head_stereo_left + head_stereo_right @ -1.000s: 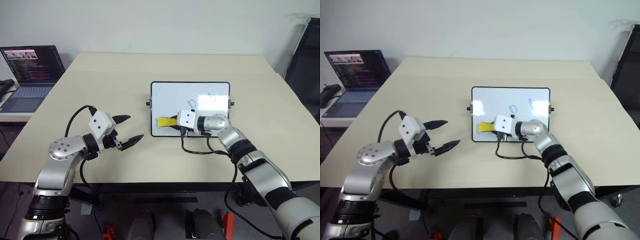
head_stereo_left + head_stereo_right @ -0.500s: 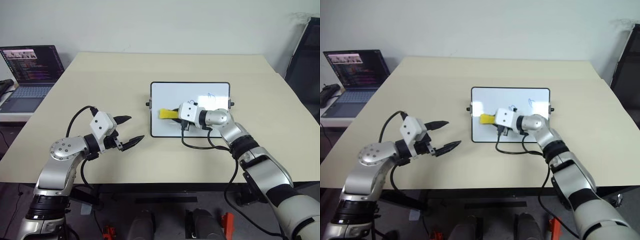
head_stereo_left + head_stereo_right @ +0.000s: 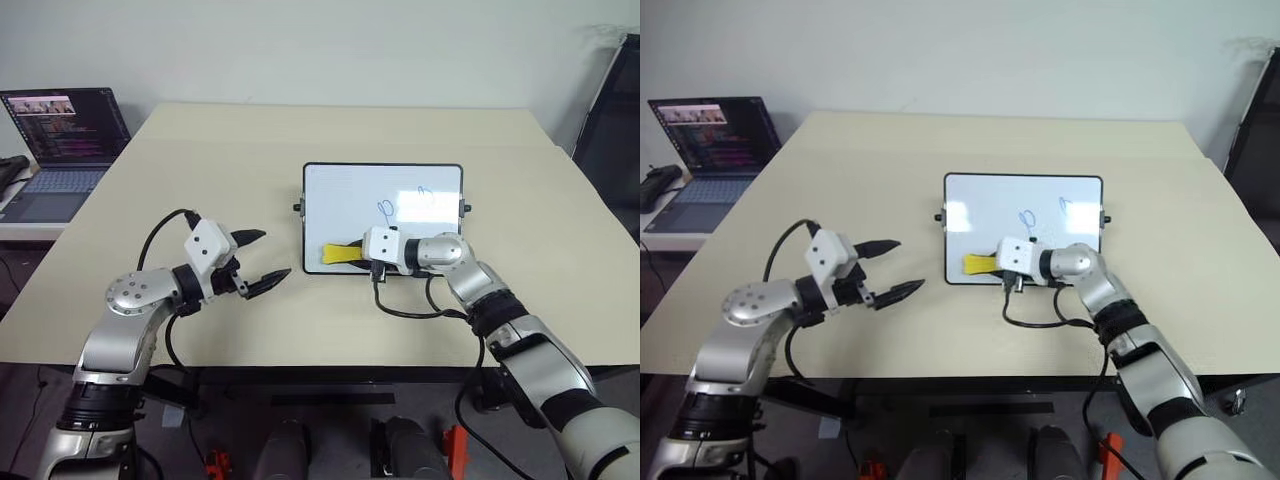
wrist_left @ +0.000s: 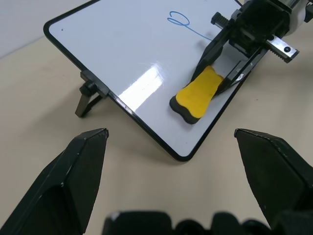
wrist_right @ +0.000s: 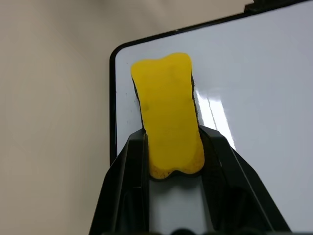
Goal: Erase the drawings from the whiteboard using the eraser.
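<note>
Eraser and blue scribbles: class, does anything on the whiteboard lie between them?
Nothing visible does. The eraser, held in the right gripper, sits near the whiteboard's near edge; only bare white surface separates it from the scribbles.

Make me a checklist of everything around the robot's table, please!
Surface: beige table.
Job's things: whiteboard propped up at a tilt; blue drawings remain; yellow eraser on the board's near left corner.
Clutter: nothing seen.
Grippers: right gripper shut on the eraser; left gripper open, holding nothing, left of the board.
Cables: black cables loop from both wrists.
Surroundings: open laptop on a side desk; white wall.
</note>
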You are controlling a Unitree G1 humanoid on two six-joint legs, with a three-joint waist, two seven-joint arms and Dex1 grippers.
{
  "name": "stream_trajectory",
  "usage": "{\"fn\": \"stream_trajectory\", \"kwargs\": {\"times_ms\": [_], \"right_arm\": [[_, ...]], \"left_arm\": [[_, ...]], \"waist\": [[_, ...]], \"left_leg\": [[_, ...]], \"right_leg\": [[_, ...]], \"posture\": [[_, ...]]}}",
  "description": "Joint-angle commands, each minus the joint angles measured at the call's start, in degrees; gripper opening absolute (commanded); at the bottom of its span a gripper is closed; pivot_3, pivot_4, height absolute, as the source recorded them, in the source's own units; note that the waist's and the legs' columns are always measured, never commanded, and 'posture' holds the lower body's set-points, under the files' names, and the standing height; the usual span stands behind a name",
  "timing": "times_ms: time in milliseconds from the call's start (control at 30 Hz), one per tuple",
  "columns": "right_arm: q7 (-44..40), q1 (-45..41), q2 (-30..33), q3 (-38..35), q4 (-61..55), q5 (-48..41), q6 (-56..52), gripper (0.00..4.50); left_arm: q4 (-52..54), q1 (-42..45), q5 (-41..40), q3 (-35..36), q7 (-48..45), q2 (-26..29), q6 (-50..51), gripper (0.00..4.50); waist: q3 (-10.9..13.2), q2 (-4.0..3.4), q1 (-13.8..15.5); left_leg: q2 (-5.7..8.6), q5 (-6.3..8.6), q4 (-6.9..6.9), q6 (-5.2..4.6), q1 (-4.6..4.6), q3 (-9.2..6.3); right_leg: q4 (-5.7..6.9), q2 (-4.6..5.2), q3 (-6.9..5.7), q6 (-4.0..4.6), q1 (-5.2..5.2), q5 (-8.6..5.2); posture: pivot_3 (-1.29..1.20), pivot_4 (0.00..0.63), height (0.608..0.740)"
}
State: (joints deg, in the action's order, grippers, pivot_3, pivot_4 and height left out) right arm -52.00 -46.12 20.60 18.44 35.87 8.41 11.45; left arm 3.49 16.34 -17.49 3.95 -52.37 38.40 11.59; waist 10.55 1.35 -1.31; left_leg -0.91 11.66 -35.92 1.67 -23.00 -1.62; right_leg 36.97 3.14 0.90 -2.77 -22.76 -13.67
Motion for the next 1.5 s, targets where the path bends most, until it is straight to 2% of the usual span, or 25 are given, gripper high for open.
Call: {"fn": "stream_trajectory", "kwargs": {"times_ms": [33,133,200,433,567,900,1500], "right_arm": [[-4.7,2.9,4.3,-7.5,-18.9,-10.2,-12.6,1.07],[-7.5,7.8,11.0,-11.6,-32.0,-14.8,-22.5,1.05],[-8.8,11.4,16.0,-14.2,-36.9,-16.5,-26.4,1.05],[-9.9,20.5,26.3,-23.0,-43.3,-21.2,-30.7,1.05],[-11.3,23.7,31.2,-23.7,-43.4,-20.3,-28.8,1.05],[-12.3,24.3,33.8,-23.3,-42.0,-20.6,-27.3,1.05],[-13.2,20.7,32.7,-21.8,-40.2,-21.4,-25.8,1.05]], "left_arm": [[0.1,1.5,-0.2,0.7,-0.8,0.7,-1.3,4.50],[1.3,2.4,-1.2,1.2,-1.0,0.9,-0.2,4.50],[1.9,2.9,-1.8,1.5,-1.0,0.9,0.5,4.50],[2.8,4.5,-3.5,2.2,-1.6,1.6,2.9,4.50],[3.4,6.2,-4.4,2.2,-2.1,2.1,4.3,4.50],[5.3,5.8,-4.6,1.6,-2.1,2.3,6.0,4.50],[5.8,6.1,-4.4,1.7,-1.6,2.2,6.4,4.50]], "waist": [[0.0,0.00,0.0],[0.1,-0.06,-0.1],[0.1,-0.05,-0.1],[0.2,0.02,-0.5],[0.2,0.03,-0.5],[0.2,0.05,-0.4],[0.2,0.05,-0.4]], "left_leg": [[0.01,0.00,0.01,0.00,-0.14,0.02],[0.01,0.01,-0.01,0.00,-0.82,0.00],[0.02,0.03,0.02,0.00,-0.89,-0.03],[0.03,0.10,0.03,0.03,-0.87,0.12],[0.03,0.10,-0.04,0.03,-0.82,0.11],[0.04,0.10,-0.05,0.03,-0.84,0.12],[0.05,0.10,-0.08,0.03,-0.83,0.12]], "right_leg": [[0.01,0.00,0.02,-0.02,-0.18,0.00],[0.08,-0.02,-0.02,-0.15,-0.87,0.35],[0.03,-0.03,-0.09,-0.15,-0.91,0.35],[-0.05,-0.02,0.02,-0.51,-0.89,0.04],[0.00,-0.03,-0.01,-0.51,-0.86,0.04],[-0.03,-0.03,0.02,-0.55,-0.84,0.06],[0.01,-0.03,0.02,-0.55,-0.82,0.07]], "posture": [[0.00,0.150,0.740],[0.00,0.150,0.740],[0.00,0.150,0.740],[0.00,0.150,0.740],[0.00,0.150,0.740],[0.00,0.150,0.740],[0.00,0.150,0.740]]}}
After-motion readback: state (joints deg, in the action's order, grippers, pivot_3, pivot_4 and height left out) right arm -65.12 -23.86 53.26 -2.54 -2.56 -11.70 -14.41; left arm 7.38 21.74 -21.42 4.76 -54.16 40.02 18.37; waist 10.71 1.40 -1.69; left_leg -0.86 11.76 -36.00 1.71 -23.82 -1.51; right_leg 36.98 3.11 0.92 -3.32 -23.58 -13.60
